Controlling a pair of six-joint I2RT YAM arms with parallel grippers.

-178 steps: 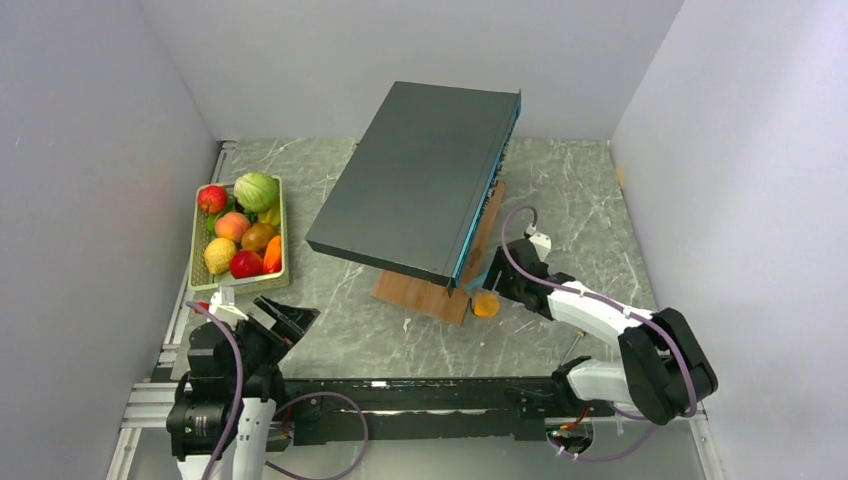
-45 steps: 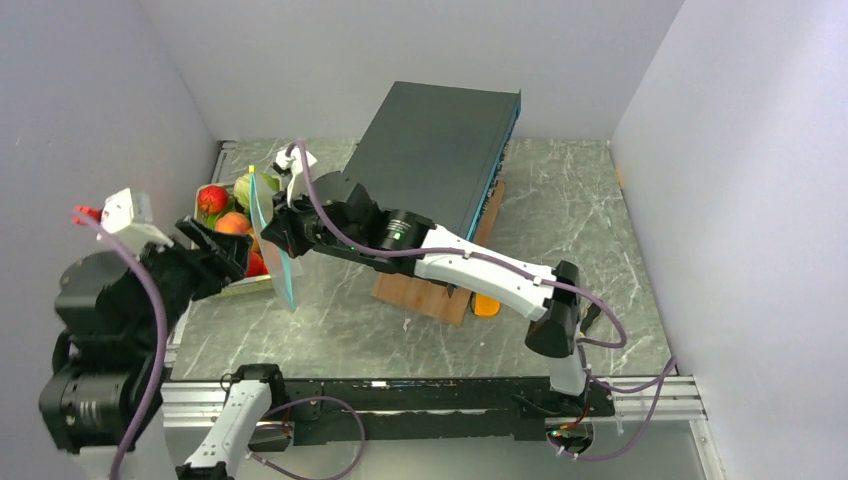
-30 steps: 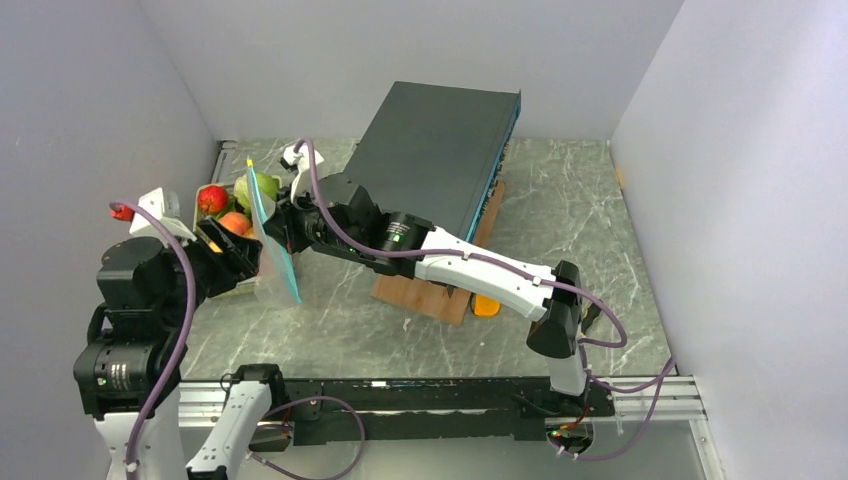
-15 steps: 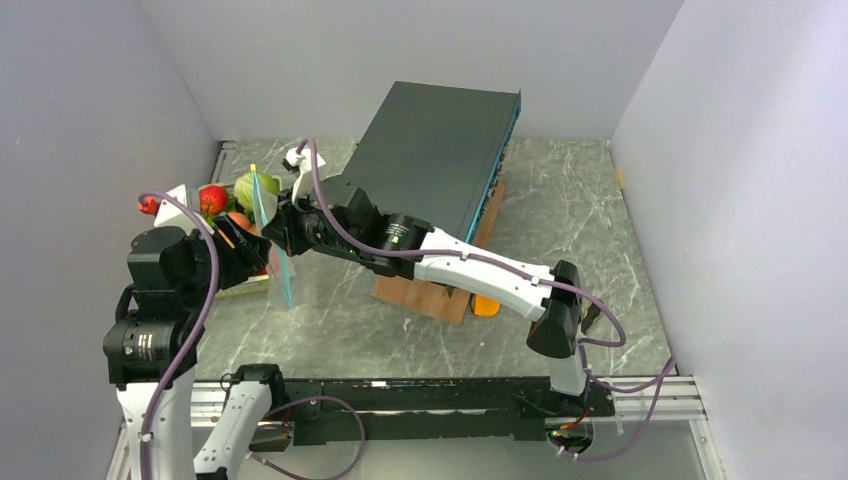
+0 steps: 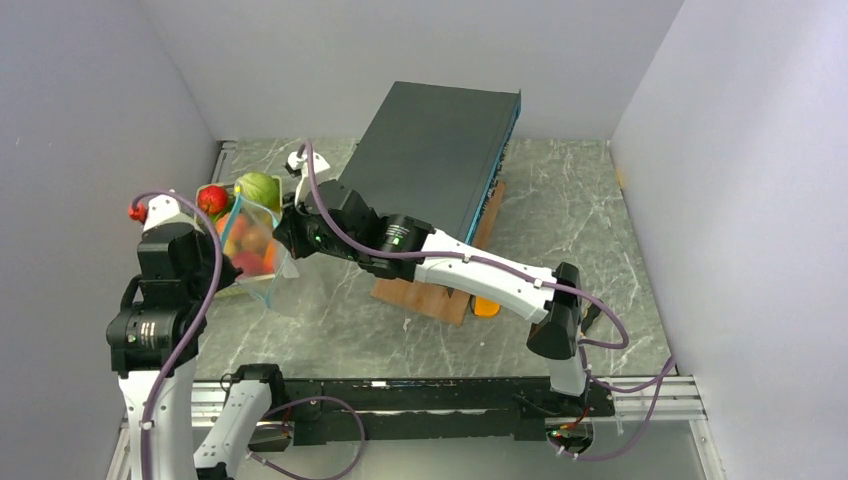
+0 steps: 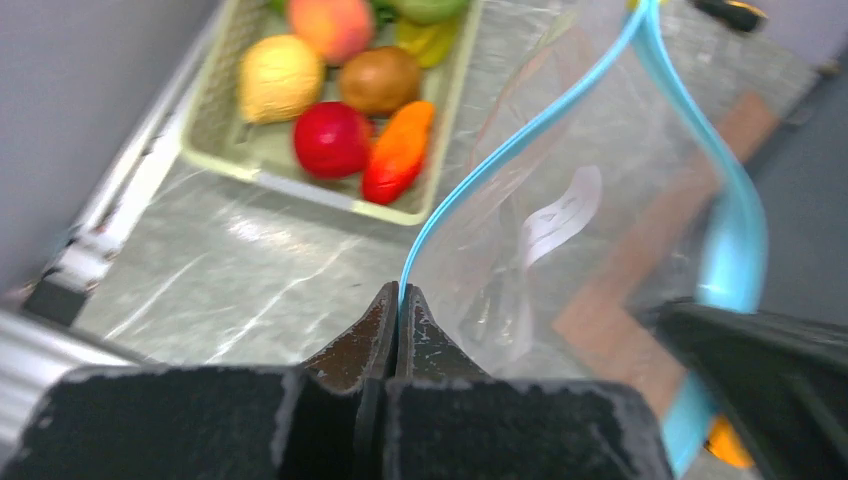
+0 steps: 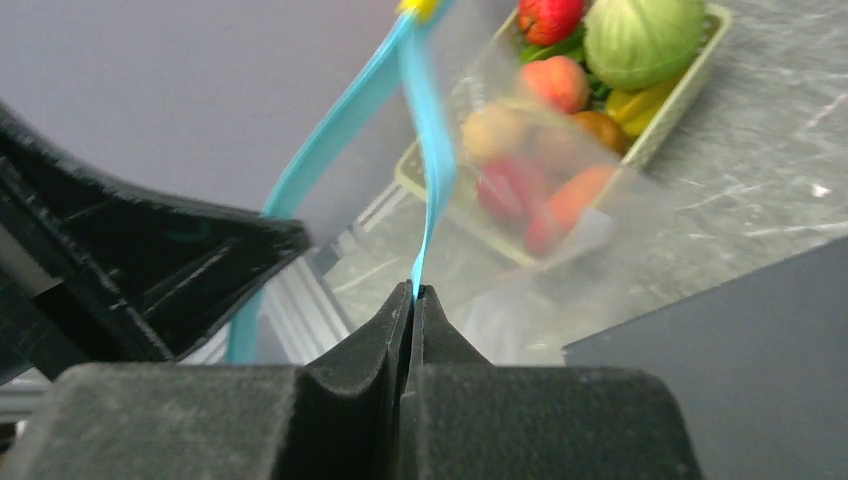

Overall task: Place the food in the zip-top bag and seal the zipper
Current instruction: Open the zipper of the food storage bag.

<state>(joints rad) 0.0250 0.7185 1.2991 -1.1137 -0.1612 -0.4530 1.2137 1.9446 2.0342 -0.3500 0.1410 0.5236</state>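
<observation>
arms: two, each with one claw, the left claw [image 6: 398, 300] and the right claw [image 7: 412, 296].
left claw: fingers pressed fully together, pinching one lip of the thin teal-blue zipper strip [image 6: 520, 135].
right claw: closed just as tight on the strip's other lip.
bag: one clear floppy zip-top pouch [image 5: 258, 262], held above the grey marble table [image 5: 580, 200] between both claws, near the left edge, with its mouth pulled apart.
basket: one pale yellow-green slotted plastic basket [image 6: 255, 150] against the left edge.
food in basket: at least nine counted: two red apples [image 6: 330, 138], green cabbage-like ball [image 7: 643, 35], peach [image 7: 558, 82], yellow piece [image 6: 280, 77], brown piece [image 6: 378, 80], orange carrot shape [image 6: 400, 150], yellow curved piece [image 7: 640, 100], green piece.
loose food: one small orange piece [image 5: 486, 305] by the board's near corner.
others: one big dark slab [image 5: 430, 160], tilted, toward the far edge; one brown wooden board [image 5: 420, 292] beneath it.
hidden: the pouch blurs several basket pieces; the right arm cuts off the loose orange piece.
room: open marble along the near edge and right side.
</observation>
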